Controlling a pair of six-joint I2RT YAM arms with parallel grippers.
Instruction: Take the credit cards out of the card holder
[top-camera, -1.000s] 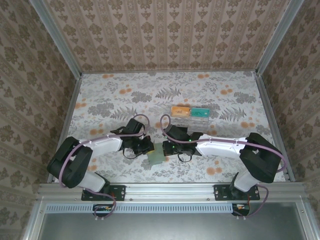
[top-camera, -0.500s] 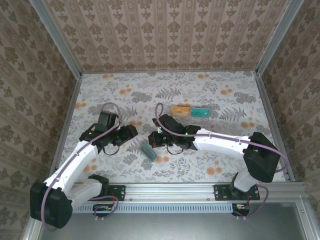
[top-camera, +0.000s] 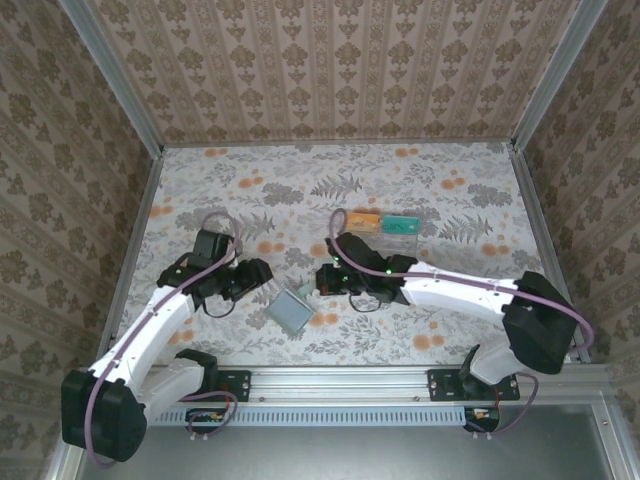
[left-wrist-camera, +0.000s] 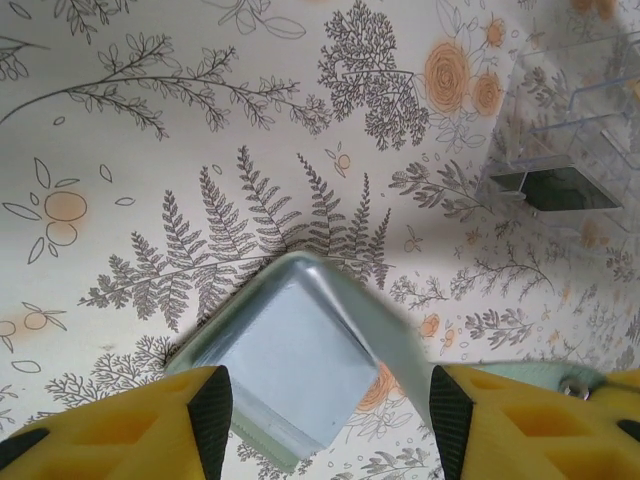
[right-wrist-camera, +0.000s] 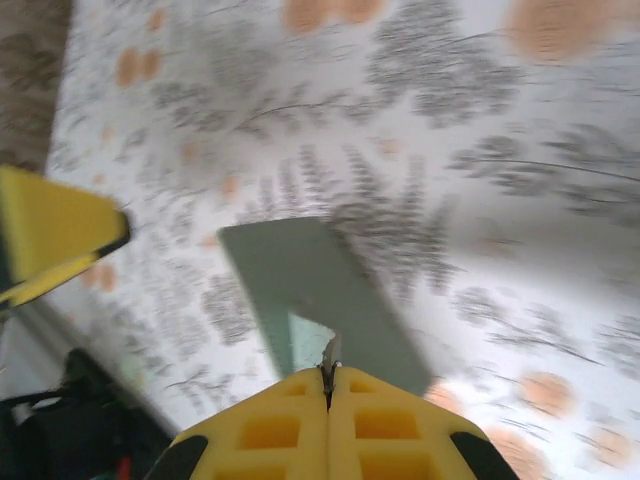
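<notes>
The card holder (top-camera: 292, 311) lies spread open on the flowered table between the two arms. In the left wrist view its blue-grey inner panel (left-wrist-camera: 290, 360) faces up and one flap rises to the right. My left gripper (top-camera: 262, 280) hovers just left of it, open, the yellow fingers (left-wrist-camera: 120, 430) either side of the panel without touching. My right gripper (top-camera: 320, 283) is shut, pinching the edge of the grey-green flap (right-wrist-camera: 310, 285) at its tips (right-wrist-camera: 328, 372). Two credit cards, one orange (top-camera: 362, 221) and one teal (top-camera: 402, 226), lie at the back in a clear tray.
The clear compartment tray (left-wrist-camera: 575, 120) stands beyond the card holder at the right and holds a dark block (left-wrist-camera: 560, 188). Patterned walls and metal rails (top-camera: 135, 230) close in the table. The right wrist view is blurred by motion.
My left gripper opened, let go of the card holder and drew back to the left. The holder went from folded, then standing on edge, to lying spread open, with the right gripper still on it.
</notes>
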